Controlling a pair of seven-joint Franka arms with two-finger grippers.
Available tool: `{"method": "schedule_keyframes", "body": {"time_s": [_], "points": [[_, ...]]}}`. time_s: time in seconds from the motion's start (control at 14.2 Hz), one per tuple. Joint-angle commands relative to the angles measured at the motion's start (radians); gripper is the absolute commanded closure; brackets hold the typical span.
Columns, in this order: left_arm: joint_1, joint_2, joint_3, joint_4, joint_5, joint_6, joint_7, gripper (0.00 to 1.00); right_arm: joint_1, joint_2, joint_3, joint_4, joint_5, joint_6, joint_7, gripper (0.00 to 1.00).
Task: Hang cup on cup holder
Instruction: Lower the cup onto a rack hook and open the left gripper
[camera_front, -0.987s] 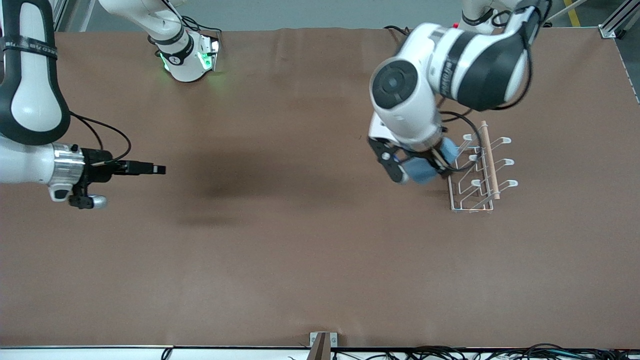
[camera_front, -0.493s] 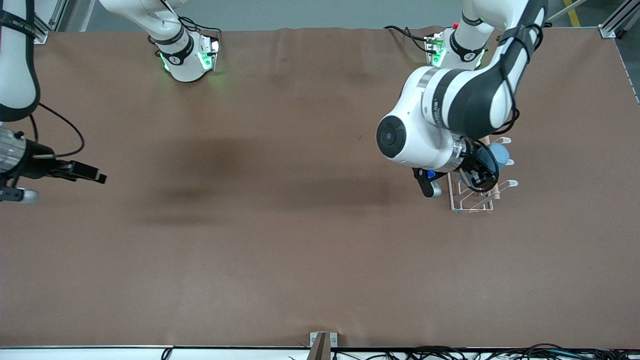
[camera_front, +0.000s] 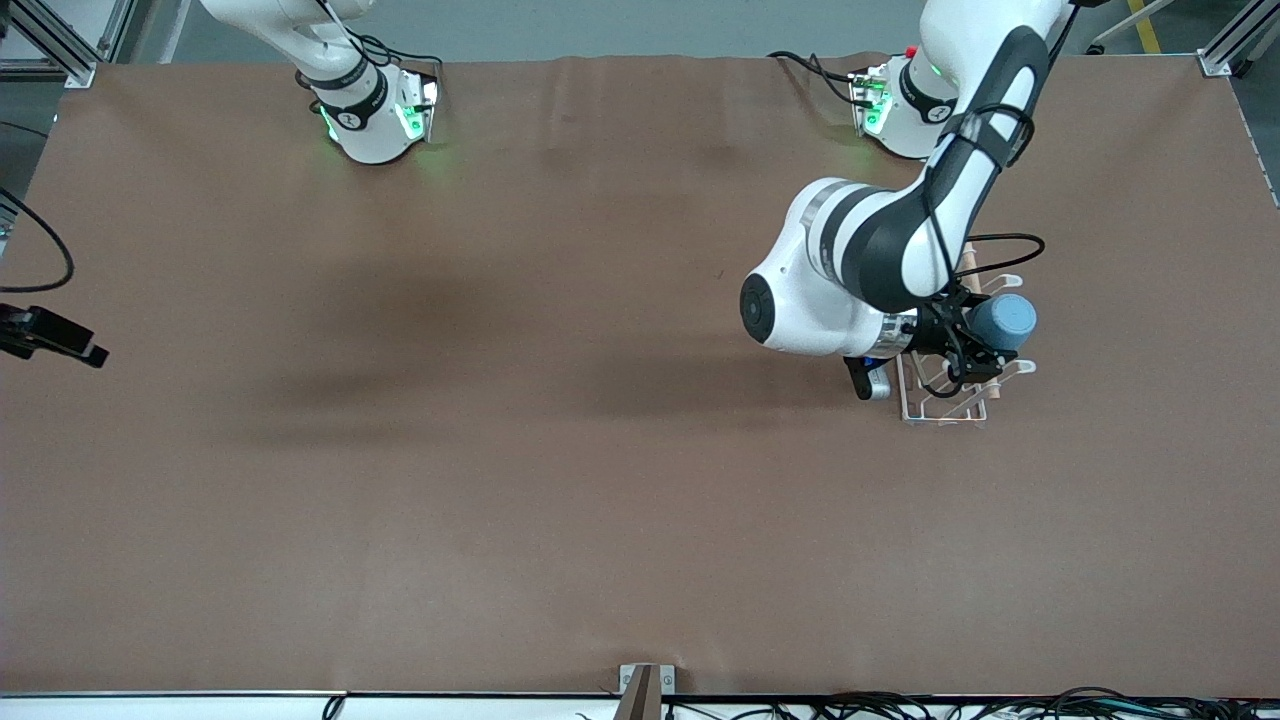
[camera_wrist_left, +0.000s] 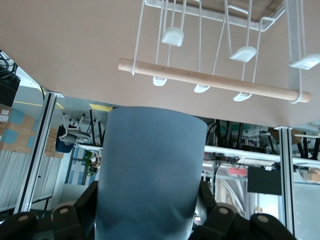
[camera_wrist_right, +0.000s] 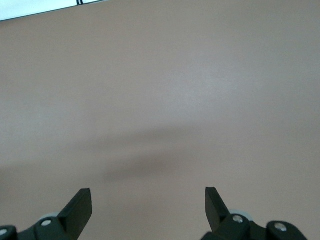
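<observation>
Cup clamped in left pincer, over cup holder. Right pincer spread wide and empty above bare surface, drawing away.

A wide bench under a smooth brown cover fills the front view, with soft dark shadows lying across its middle and grey floor showing along its top edge. Aluminium frame posts stand at the upper corners, and black cables run along the white strip at the lower edge, beside a small metal bracket
</observation>
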Motion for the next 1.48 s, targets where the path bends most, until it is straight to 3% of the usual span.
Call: {"method": "schedule_keyframes", "body": {"time_s": [0.0, 0.42, 0.85, 0.92, 1.06, 1.13, 1.34, 1.41], "points": [[0.002, 0.026, -0.002, -0.023, 0.03, 0.01, -0.042, 0.99, -0.004, -0.008, 0.019, 0.126, -0.031, -0.14, 0.002, 0.0], [0.002, 0.073, -0.003, -0.065, 0.032, 0.091, -0.148, 0.99, 0.021, -0.005, 0.022, 0.191, -0.1, -0.176, 0.008, 0.0], [0.034, 0.089, -0.002, -0.11, 0.041, 0.176, -0.165, 0.97, 0.046, -0.043, 0.03, 0.185, -0.103, -0.258, 0.036, 0.0], [0.04, 0.09, -0.002, -0.114, 0.055, 0.179, -0.165, 0.97, 0.026, -0.065, 0.062, 0.182, -0.103, -0.266, 0.06, 0.0], [0.048, 0.09, -0.003, -0.115, 0.056, 0.196, -0.171, 0.92, -0.086, -0.092, 0.189, 0.154, -0.103, -0.26, 0.065, 0.0], [0.048, 0.092, -0.003, -0.115, 0.056, 0.2, -0.173, 0.81, -0.126, -0.102, 0.234, 0.147, -0.104, -0.258, 0.065, 0.0], [0.039, 0.097, -0.003, -0.098, 0.046, 0.202, -0.193, 0.02, -0.142, -0.123, 0.242, 0.114, -0.106, -0.251, 0.065, 0.0], [0.034, 0.095, -0.003, -0.083, 0.036, 0.2, -0.223, 0.0, -0.132, -0.126, 0.24, 0.104, -0.106, -0.246, 0.065, 0.0]]}}
